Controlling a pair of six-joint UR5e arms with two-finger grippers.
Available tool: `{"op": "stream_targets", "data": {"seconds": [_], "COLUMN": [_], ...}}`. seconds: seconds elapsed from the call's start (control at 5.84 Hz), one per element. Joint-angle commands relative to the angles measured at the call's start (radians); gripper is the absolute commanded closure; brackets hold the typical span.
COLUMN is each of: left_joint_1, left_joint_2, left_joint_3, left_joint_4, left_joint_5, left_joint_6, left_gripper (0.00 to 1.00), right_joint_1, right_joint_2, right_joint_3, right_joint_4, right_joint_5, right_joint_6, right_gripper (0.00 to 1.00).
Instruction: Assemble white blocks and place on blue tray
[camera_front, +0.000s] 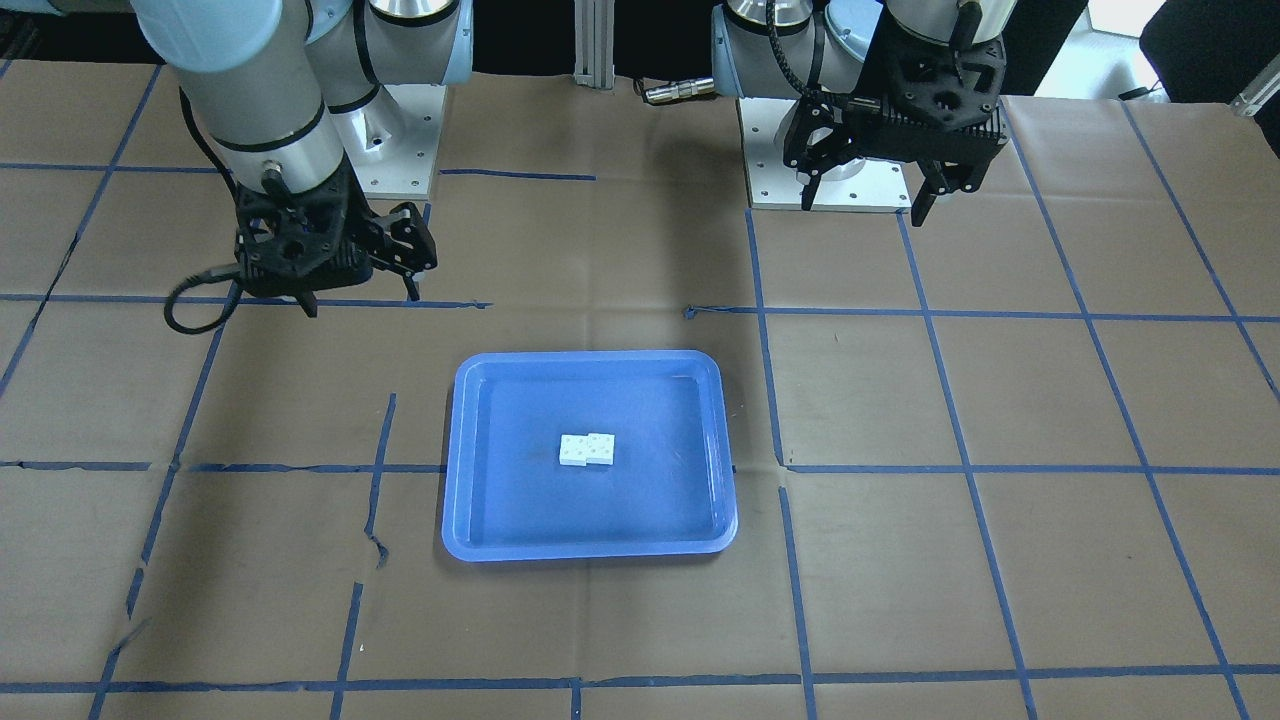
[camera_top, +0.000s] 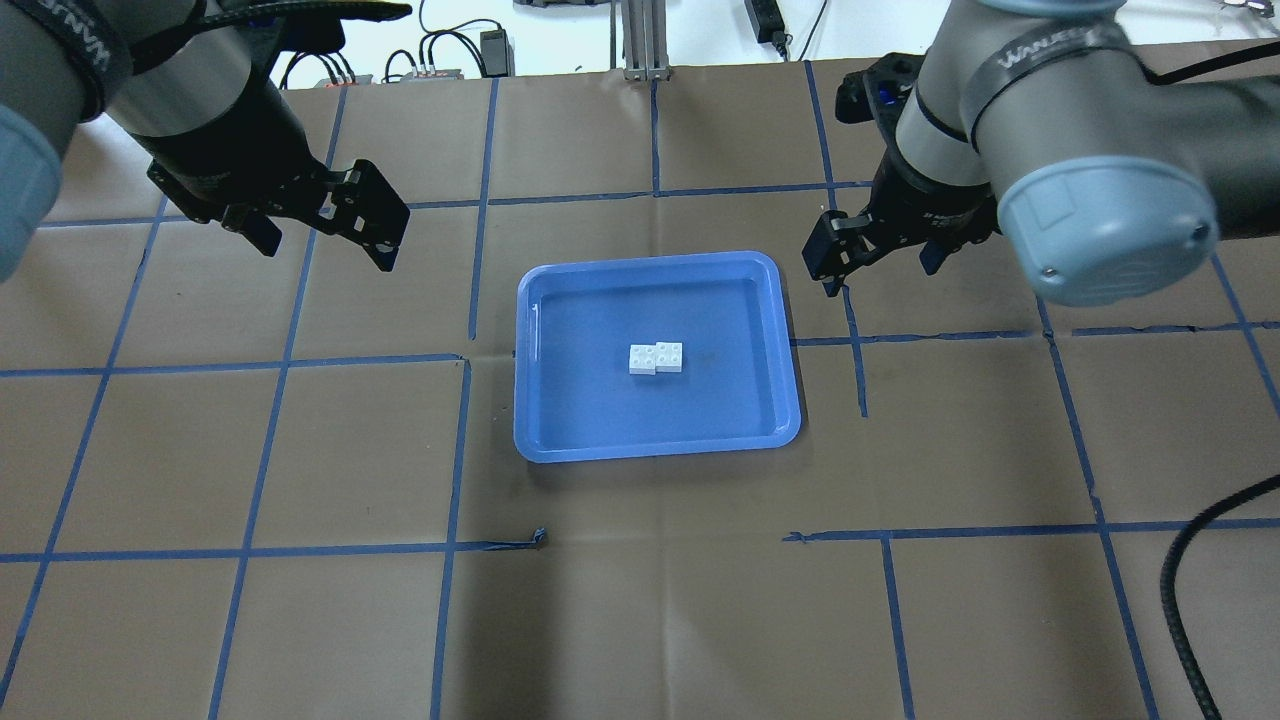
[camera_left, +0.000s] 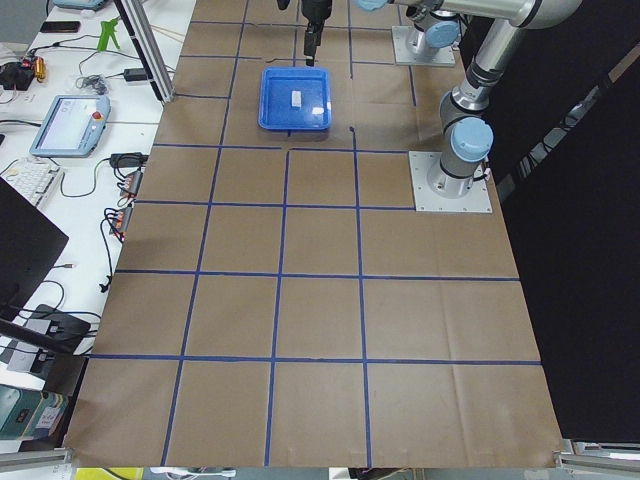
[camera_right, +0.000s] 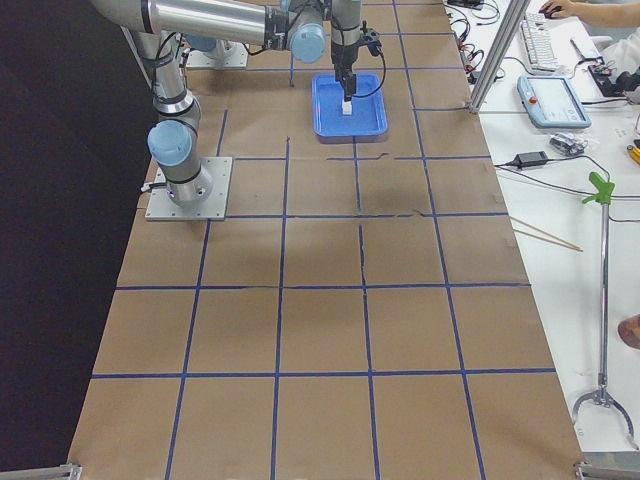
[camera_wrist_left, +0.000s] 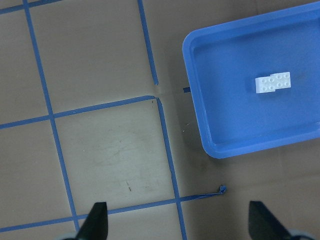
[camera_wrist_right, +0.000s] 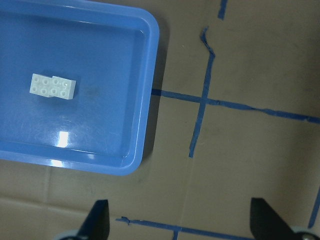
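The two white blocks (camera_top: 656, 358) lie pressed together side by side, slightly offset, near the middle of the blue tray (camera_top: 650, 262). They also show in the front view (camera_front: 587, 450), the left wrist view (camera_wrist_left: 273, 83) and the right wrist view (camera_wrist_right: 52, 86). My left gripper (camera_top: 325, 250) is open and empty, raised above the table to the tray's far left. My right gripper (camera_top: 880, 272) is open and empty, raised just off the tray's far right corner. In the front view the left gripper (camera_front: 862, 208) is on the right and the right gripper (camera_front: 362, 300) on the left.
The table is covered in brown paper with a grid of blue tape (camera_top: 460, 450). The arm bases (camera_front: 830, 190) stand at the robot's side of the table. A black cable (camera_top: 1190, 600) hangs at the near right. Operator desks (camera_left: 70, 120) line the far edge.
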Motion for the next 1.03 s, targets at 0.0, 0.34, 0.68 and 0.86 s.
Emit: {"op": "stream_targets", "data": {"seconds": [0.0,0.34,0.68,0.86], "left_joint_1": [0.0,0.0,0.0,0.0], "left_joint_2": [0.001,0.001,0.001,0.001], "left_joint_3": [0.001,0.001,0.001,0.001], "left_joint_4": [-0.001,0.0,0.0,-0.001], "left_joint_5": [0.0,0.0,0.0,0.0], "left_joint_6": [0.0,0.0,-0.001,0.0], "left_gripper": [0.01,0.01,0.01,0.01], "right_joint_1": [-0.009,-0.013,-0.013,-0.013], "right_joint_2": [-0.039,-0.034,-0.033,-0.033], "right_joint_3": [-0.107,-0.155,-0.154,-0.154], "right_joint_4": [0.192,0.242,0.234,0.234], "right_joint_5": [-0.006,-0.006,-0.008,-0.008], "right_joint_6": [0.146,0.145,0.147,0.147], "right_gripper": [0.0,0.0,0.0,0.0]}}
